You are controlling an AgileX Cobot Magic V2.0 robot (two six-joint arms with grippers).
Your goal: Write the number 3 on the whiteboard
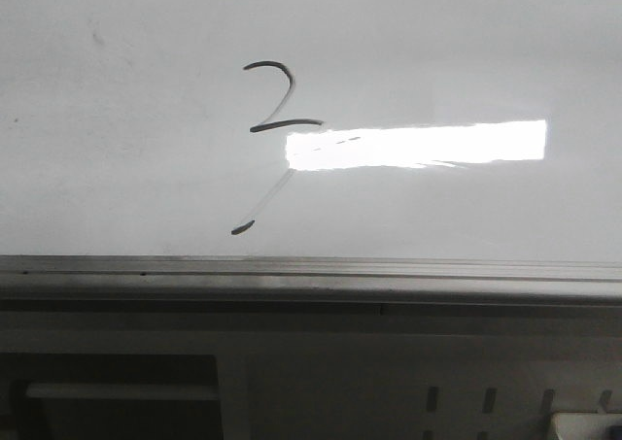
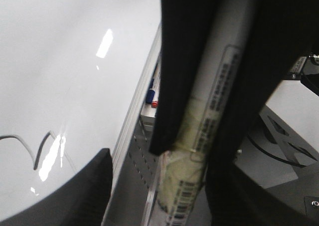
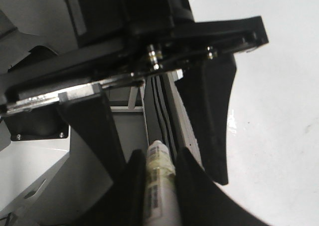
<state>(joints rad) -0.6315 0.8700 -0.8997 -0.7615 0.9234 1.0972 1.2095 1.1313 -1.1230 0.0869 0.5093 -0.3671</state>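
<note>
The whiteboard point(image 1: 437, 51) fills the front view, with a bright light reflection. The number 3 point(image 1: 287, 124) is drawn left of centre: curved top, middle bar, faint tail ending in a dark tick. Part of its stroke shows in the left wrist view point(image 2: 42, 145). No gripper is in the front view. My right gripper point(image 3: 158, 158) is shut on a taped white marker point(image 3: 158, 191), off the board beside its rail. My left gripper point(image 2: 167, 186) is open, its fingers point(image 3: 94, 128) spread either side of the marker point(image 2: 214, 111) without touching it.
A grey metal rail point(image 1: 311, 265) runs along the board's near edge. Below it is a grey perforated surface point(image 1: 486, 401). Spare pens with blue and red caps point(image 2: 152, 94) lie in a holder by the rail. Cables point(image 2: 269, 151) lie to one side.
</note>
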